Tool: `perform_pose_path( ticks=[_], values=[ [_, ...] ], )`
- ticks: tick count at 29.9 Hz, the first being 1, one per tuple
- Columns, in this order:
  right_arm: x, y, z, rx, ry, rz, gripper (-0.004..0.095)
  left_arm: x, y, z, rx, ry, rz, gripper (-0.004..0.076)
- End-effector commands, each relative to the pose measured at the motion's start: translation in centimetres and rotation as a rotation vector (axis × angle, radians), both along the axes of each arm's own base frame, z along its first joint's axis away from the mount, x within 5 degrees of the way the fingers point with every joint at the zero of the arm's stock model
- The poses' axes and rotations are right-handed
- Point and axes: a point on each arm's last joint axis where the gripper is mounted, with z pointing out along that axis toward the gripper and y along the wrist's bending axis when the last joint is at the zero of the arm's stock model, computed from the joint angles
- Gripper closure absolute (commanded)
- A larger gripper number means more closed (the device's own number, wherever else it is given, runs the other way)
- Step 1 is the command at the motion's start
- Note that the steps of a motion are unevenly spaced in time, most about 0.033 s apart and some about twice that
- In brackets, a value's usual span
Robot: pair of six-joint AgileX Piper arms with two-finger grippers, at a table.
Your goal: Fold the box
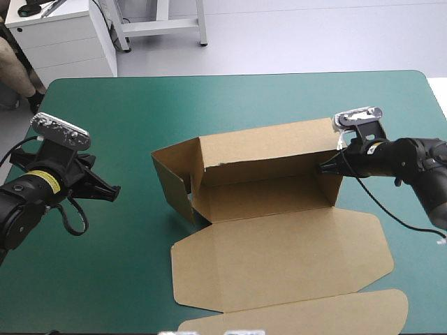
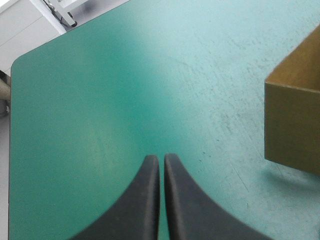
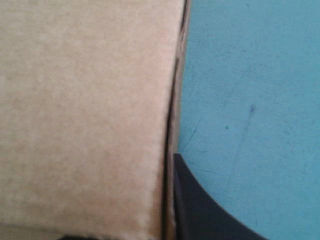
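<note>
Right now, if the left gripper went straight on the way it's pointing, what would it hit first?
Probably just the bare teal-green cover: the left gripper, jaws shut, points down across it. The box stands off to one side, seemingly out of that line, though depth is unclear.

The high camera looks forward and down from behind, taking in most of the bench. The left wrist camera looks along the left claw across bare bench to one corner of the box (nearly whole from above). The right wrist camera sits hard against a box wall.
</note>
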Motion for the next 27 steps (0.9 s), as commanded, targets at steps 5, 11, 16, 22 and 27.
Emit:
perform_pose_path(
  ticks=[5, 11, 16, 22, 27],
  values=[
    [1.7, 0.3, 0.5, -0.035, 0.199, 0.018, 0.0918, -0.1, 0.0, 1.6, -0.037, -0.118, -0.013, 0.0712],
    [5.8, 0.9, -1.1, -0.038, 0.259, 0.013, 0.0919, -0.1, 0.0, 1.6, -0.039, -0.117, -0.013, 0.0712],
    [10.0, 1.4, -2.2, -0.04, 0.261, 0.01, 0.0918, -0.1, 0.0, 1.6, -0.039, -0.117, -0.013, 0.0712],
    [13.9, 2.1, -3.6, -0.011, 0.265, 0.005, 0.0915, -0.1, 0.0, 1.7, -0.041, -0.124, -0.015, 0.0712],
    [15.2, 2.5, -3.5, 0.014, 0.239, 0.017, 0.076, -0.1, 0.0, 1.7, -0.041, -0.124, -0.015, 0.0712]
  ],
)
